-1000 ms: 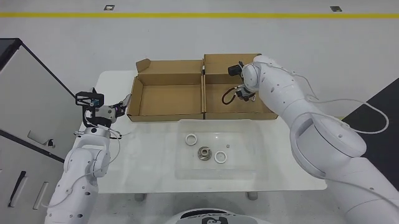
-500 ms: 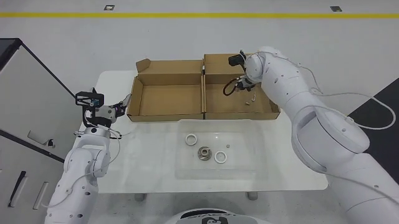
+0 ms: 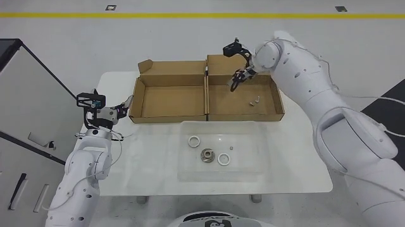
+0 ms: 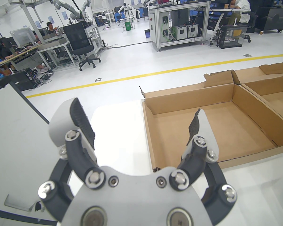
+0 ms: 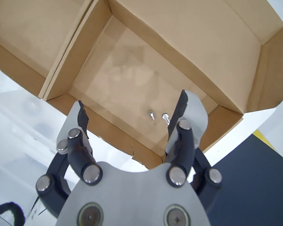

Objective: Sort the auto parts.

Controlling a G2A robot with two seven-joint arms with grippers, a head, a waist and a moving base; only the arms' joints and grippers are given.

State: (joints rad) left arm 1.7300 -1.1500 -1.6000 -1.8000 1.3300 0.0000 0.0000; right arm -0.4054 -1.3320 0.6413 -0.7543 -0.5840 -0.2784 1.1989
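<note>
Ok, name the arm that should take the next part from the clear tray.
Right, probably. The right gripper, open and empty, hangs over the right box just behind the tray; the left gripper, also open, sits beside the left box.

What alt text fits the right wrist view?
The right pincer hangs open over a cardboard box with two small bolts lying on its floor, close to one of the pincer's fingers. A second box stands side by side against the first.
</note>
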